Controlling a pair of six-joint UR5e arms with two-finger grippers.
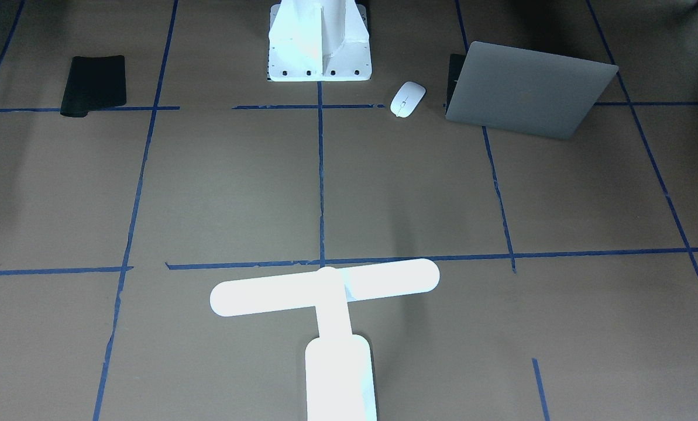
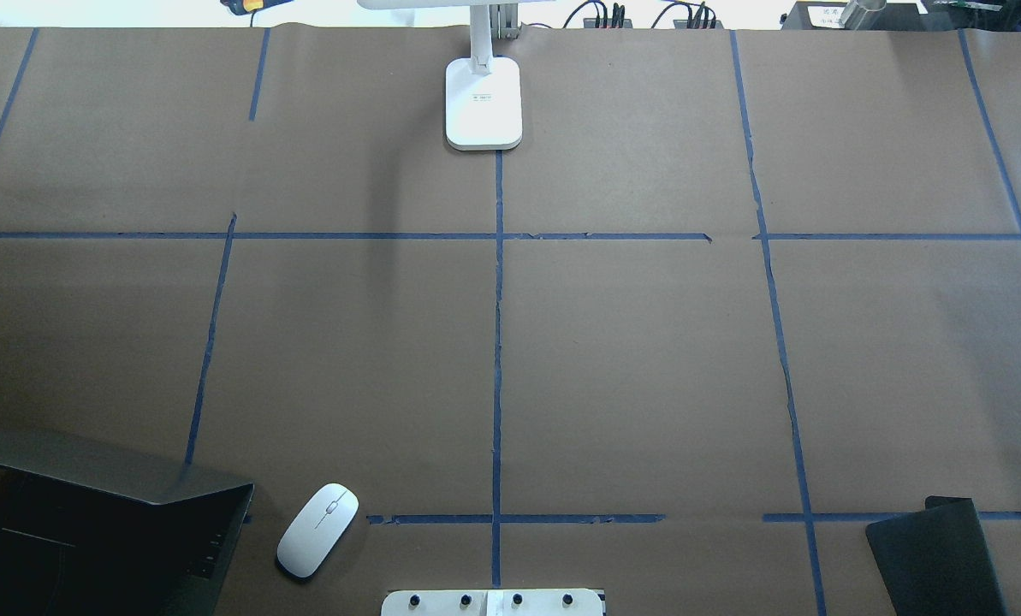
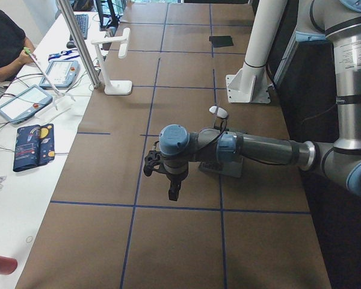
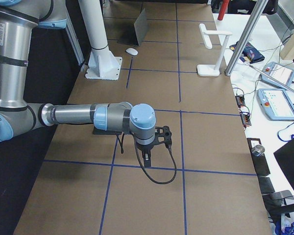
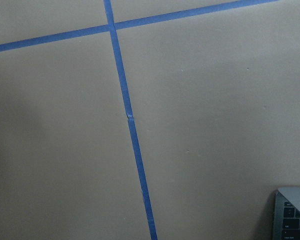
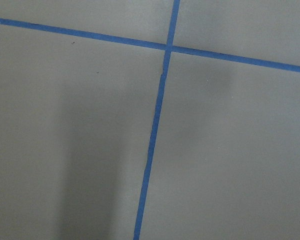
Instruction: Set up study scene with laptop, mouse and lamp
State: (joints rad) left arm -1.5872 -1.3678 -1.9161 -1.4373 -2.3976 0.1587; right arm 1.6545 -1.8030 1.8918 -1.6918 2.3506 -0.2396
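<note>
The silver-grey laptop (image 1: 530, 88) stands open at the robot's near left corner (image 2: 91, 513); its corner shows in the left wrist view (image 5: 292, 215). The white mouse (image 1: 408, 99) lies beside it (image 2: 317, 541). The glowing T-shaped lamp (image 1: 325, 292) stands at the table's far edge, centre (image 2: 483, 103). My left gripper (image 3: 173, 192) hangs over bare paper beyond the laptop; it shows only in the exterior left view, so I cannot tell if it is open. My right gripper (image 4: 146, 159) hangs over bare paper at the other end; I cannot tell its state either.
A flat black pad (image 1: 94, 85) lies at the robot's near right corner (image 2: 938, 556). The white bolted pedestal (image 1: 319, 41) stands at the near centre edge. Blue tape lines divide the brown paper. Operators' tablets and cables lie past the far edge (image 4: 279, 103).
</note>
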